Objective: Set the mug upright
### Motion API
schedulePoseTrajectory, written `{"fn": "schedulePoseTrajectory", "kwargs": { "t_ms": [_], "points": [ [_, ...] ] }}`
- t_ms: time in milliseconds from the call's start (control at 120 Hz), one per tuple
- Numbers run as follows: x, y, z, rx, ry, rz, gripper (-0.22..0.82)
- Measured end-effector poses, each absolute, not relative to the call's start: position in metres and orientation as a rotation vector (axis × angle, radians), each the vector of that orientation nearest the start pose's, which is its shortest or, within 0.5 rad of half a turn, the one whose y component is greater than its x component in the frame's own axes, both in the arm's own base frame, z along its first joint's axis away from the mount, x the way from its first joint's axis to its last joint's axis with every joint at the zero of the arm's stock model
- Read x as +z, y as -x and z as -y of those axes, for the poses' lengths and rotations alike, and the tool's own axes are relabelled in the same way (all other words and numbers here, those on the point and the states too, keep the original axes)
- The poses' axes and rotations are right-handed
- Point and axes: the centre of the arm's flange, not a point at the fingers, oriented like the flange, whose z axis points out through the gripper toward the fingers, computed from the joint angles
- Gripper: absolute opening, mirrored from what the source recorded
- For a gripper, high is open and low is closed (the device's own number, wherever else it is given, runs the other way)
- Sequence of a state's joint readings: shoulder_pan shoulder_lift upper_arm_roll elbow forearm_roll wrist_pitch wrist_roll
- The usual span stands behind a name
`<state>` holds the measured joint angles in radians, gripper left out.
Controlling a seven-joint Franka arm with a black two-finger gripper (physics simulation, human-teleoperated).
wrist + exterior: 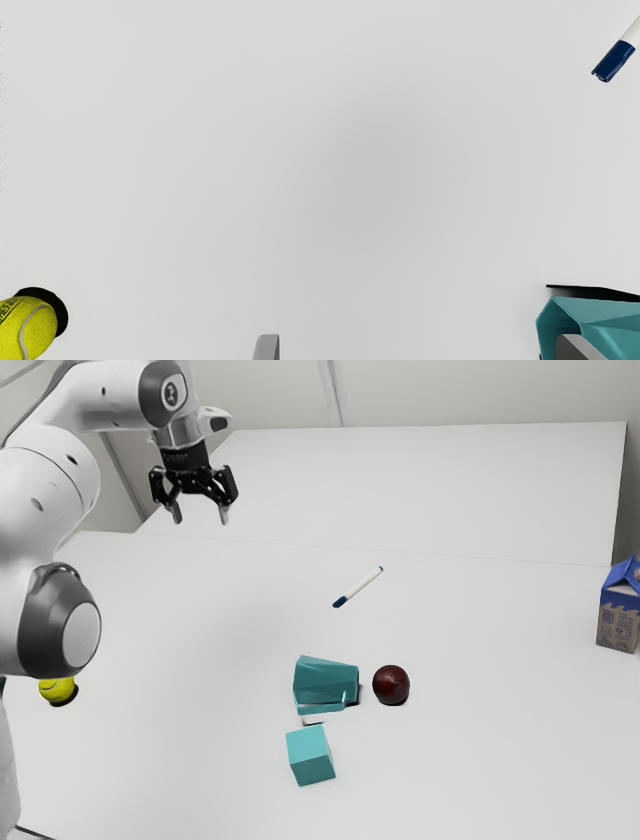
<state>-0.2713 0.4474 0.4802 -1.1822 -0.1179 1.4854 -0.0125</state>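
While the gripper hangs well above the table, its fingers stand apart with nothing between them. Mug lies on its side, mouth toward the exterior view's left, handle on the side of the cube. In the wrist view one finger overlaps the mug; this reads as line of sight, not contact.

Risks, as judged:
1. Red ball sits just beside the base end. A wide or off-centre descent could nudge it; being round, it would probably roll, or block the base as it swings down.
2. Cube is near the handle. A finger lowered on that side has little room; it may strike handle or cube and skew the mug.
3. Walls are faceted and appear to taper. A grip at a slant could slip or let the mug pivot during the turn.
4. Release with the base not flat: likely topple.

Pen, tennis ball and carton lie farther off; low concern.
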Motion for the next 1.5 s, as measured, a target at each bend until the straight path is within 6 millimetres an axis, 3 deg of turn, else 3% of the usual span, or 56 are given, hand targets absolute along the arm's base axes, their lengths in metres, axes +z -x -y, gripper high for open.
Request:
{"fn": "schedulePoseTrajectory", "kwargs": {
  "t_ms": [133, 225, 408, 608, 808, 1100, 1500],
  "points": [
    [0.549, -0.660, -0.052, 0.159, 3.055, 0.282, 0.60],
    [0.548, -0.644, -0.038, 0.176, 3.118, 0.243, 0.60],
    [0.489, -0.594, -0.030, 0.212, 3.279, 0.271, 0.60],
    [0.412, -0.572, -0.016, 0.199, 3.493, 0.467, 0.60],
    [0.361, -0.555, 0.001, 0.104, 3.636, 0.577, 0.60],
    [0.326, -0.536, 0.021, -0.034, 3.772, 0.447, 0.60],
    [0.289, -0.530, 0.049, -0.130, 3.907, 0.134, 0.60]
  ]
}}
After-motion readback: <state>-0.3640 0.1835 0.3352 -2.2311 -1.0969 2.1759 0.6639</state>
